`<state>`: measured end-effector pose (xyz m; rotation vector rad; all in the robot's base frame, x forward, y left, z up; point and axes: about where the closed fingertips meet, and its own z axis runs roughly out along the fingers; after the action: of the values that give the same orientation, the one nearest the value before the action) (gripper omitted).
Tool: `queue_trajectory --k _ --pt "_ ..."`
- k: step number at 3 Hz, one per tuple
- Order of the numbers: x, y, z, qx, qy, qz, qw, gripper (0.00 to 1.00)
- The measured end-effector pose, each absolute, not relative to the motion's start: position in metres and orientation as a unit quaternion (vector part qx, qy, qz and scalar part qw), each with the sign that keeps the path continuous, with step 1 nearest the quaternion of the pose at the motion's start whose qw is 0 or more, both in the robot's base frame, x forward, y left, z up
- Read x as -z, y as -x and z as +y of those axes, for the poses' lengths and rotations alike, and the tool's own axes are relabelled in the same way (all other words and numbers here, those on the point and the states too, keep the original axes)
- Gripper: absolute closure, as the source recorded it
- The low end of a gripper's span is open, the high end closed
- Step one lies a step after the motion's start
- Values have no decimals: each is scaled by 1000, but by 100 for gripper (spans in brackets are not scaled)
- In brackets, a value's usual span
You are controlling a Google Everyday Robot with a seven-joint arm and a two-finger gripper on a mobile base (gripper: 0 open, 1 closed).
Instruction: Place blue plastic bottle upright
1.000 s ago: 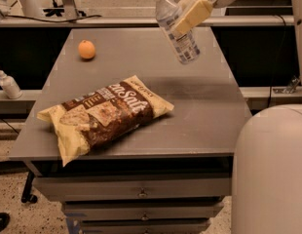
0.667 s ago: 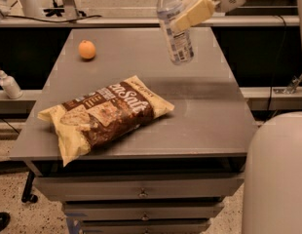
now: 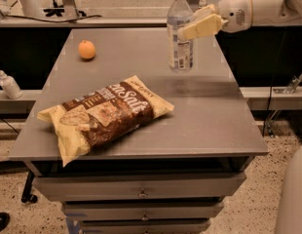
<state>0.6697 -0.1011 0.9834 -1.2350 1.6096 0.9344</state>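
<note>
The blue plastic bottle (image 3: 179, 52) is clear, with a white cap and a white-and-blue label. It stands upright over the far right part of the grey table (image 3: 209, 116), its base at or just above the surface; I cannot tell which. My gripper (image 3: 188, 26) reaches in from the upper right. Its yellowish fingers (image 3: 202, 28) are shut on the bottle's upper half, just below the shoulder.
A brown and yellow snack bag (image 3: 104, 113) lies flat on the front left of the table. An orange (image 3: 86, 49) sits at the far left. A white pump-dispenser bottle (image 3: 7, 83) stands on a ledge left of the table. Drawers (image 3: 141, 191) are below.
The bottle was tilted, held high with its cap to the upper left. It has swung to upright and come down toward the table, still in my gripper.
</note>
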Motion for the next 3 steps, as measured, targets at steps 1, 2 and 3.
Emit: queue_trajectory --k 1,2,3 --pt "-963 -669 -116 -369 483 635 476 100" --pt "-945 -665 -126 -348 484 620 510 100" --pt "-934 -661 -130 -327 497 607 527 100"
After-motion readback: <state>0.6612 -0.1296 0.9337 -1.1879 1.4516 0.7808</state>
